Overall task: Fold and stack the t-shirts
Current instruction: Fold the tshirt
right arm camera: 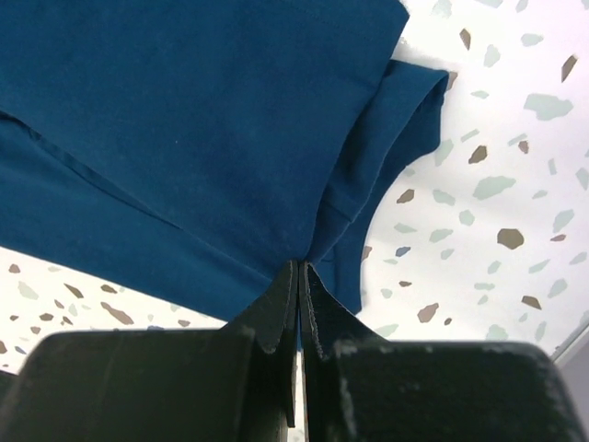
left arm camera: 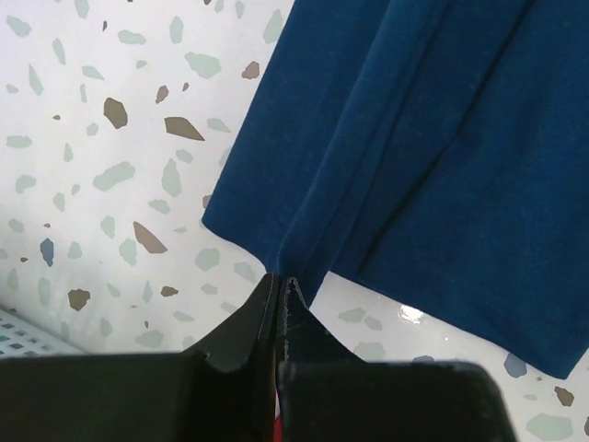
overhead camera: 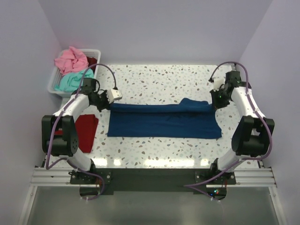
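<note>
Speckled tabletop (overhead camera: 159,77), pale walls on three sides. The navy shirt (overhead camera: 164,123) lies across the middle of it as a long band running left to right, already doubled lengthwise by the look of the layered edges.

Your left gripper (left arm camera: 281,281) is pinched shut on the band's far-left corner. Your right gripper (right arm camera: 301,267) is pinched shut on the far edge at the right end, just beside the sleeve (right arm camera: 405,120) that pokes out there. No gap shows between the jaws on either side, only cloth.

The dark red shirt (overhead camera: 86,131) sits at the left edge by the left arm. The pink shirt (overhead camera: 70,60) and teal shirt (overhead camera: 72,80) are piled in the basket (overhead camera: 52,84) off the far-left corner.

Step in hand, as I judge it: carry the pinched far edge over toward the near edge to narrow the band.
- Lift both ends together and keep them level.
- Hold light tension between the grippers; too much and a corner may slip out.
- Tuck that loose sleeve inside before laying down, or it will bulge.
- Line up edge on edge, set the cloth flat, then let go.
</note>
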`<action>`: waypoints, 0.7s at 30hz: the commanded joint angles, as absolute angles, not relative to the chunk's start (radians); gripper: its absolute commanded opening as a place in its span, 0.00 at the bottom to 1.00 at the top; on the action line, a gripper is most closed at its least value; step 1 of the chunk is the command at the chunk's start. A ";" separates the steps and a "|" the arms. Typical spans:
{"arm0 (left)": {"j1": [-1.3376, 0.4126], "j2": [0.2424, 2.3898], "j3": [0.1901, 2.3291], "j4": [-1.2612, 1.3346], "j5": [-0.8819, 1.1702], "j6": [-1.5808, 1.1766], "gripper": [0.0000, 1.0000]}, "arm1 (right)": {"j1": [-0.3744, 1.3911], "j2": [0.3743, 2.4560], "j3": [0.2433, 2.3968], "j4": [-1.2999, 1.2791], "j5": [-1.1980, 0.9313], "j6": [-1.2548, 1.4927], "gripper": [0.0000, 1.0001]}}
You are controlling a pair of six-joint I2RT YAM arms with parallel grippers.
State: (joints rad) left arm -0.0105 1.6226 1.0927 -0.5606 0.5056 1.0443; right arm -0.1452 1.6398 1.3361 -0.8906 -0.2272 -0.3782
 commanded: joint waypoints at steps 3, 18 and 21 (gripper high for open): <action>0.000 1.600 1.034 -0.526 0.509 1.071 0.00 | -0.152 1.600 1.217 -0.813 -0.195 -0.380 0.00; -0.061 1.677 0.948 -0.446 0.453 0.994 0.00 | -0.152 1.735 1.187 -0.699 -0.135 -0.362 0.00; -0.063 1.677 0.954 -0.449 0.445 0.993 0.00 | -0.152 1.746 1.213 -0.713 -0.138 -0.362 0.00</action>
State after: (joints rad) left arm -0.0551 1.6646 0.9443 -0.4786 0.4530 1.0092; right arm -0.1455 1.7420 1.1553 -0.7353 -0.1658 -0.3733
